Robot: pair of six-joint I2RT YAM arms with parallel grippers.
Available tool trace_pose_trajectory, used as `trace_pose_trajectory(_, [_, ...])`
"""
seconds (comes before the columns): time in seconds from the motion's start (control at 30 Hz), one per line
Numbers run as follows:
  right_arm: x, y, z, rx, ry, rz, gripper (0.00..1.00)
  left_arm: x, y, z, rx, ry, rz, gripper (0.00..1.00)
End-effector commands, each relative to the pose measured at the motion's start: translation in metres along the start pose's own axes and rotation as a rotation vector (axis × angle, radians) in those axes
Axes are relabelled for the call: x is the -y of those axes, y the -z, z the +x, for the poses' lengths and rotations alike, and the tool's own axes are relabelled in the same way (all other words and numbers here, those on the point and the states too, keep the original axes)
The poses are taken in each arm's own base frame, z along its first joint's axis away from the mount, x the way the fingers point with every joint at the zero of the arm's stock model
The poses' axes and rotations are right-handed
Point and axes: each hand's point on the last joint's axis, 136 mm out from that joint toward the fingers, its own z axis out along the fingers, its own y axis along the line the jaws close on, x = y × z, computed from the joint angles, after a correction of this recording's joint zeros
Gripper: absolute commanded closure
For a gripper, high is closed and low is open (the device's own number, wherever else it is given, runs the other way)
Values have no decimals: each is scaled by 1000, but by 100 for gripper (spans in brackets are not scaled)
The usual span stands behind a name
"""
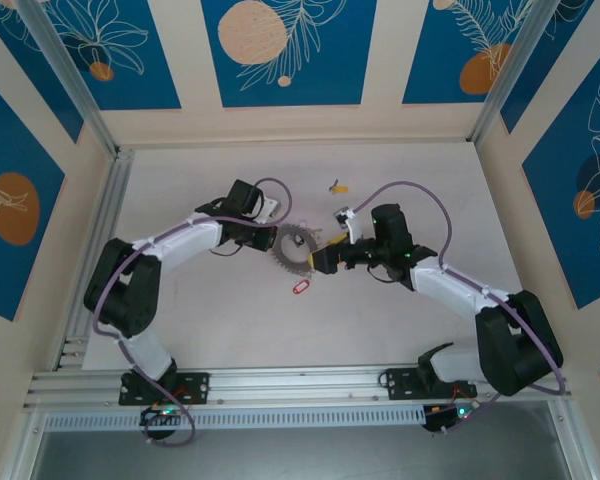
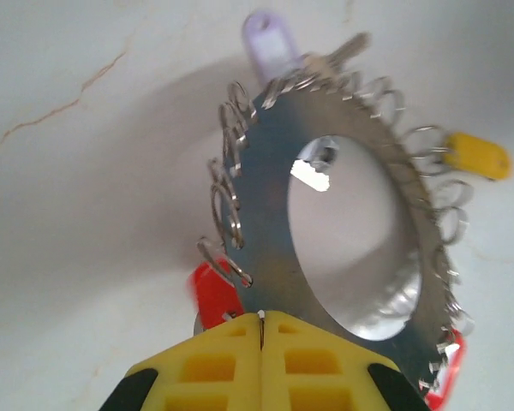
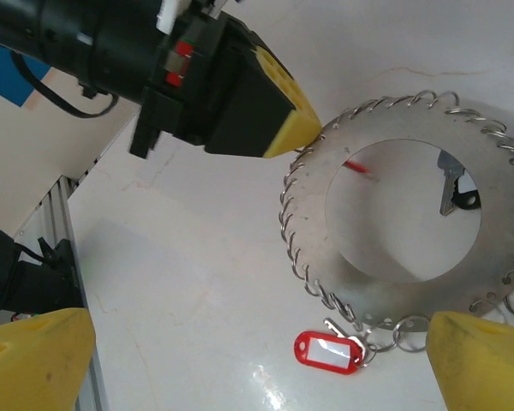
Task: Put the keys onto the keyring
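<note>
Where the top view looks down, keyring (image 1: pixel 296 252) sits mid-tabletop (image 1: pixel 230 330) between both arms. Red-tagged key (image 1: pixel 301 287) lies just beside its near edge; yellow-tagged key (image 1: pixel 334 187) lies well apart, farther back.

Left wrist: left end effector (image 2: pixel 261 342) pinched tight on the ring's rim. Purple tag (image 2: pixel 270 43) at the far rim.

Right wrist: right end effector (image 3: pixel 257 342) spread wide, gripping nothing, one finger near the rim.
</note>
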Motion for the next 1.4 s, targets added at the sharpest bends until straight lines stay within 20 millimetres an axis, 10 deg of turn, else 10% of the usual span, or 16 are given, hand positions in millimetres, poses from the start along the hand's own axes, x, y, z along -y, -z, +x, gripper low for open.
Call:
trace_pose_trajectory(0.0, [-12, 6, 6, 8, 21, -35, 1, 26, 19, 11, -15, -22, 90, 100])
trace_pose_trajectory(0.47, [-9, 13, 36, -3, -45, 1, 1, 31, -23, 68, -95, 39, 95, 100])
trace_pose_trajectory(1.37, [-4, 13, 29, 18, -4, 35, 0, 16, -31, 91, -157, -25, -52, 85])
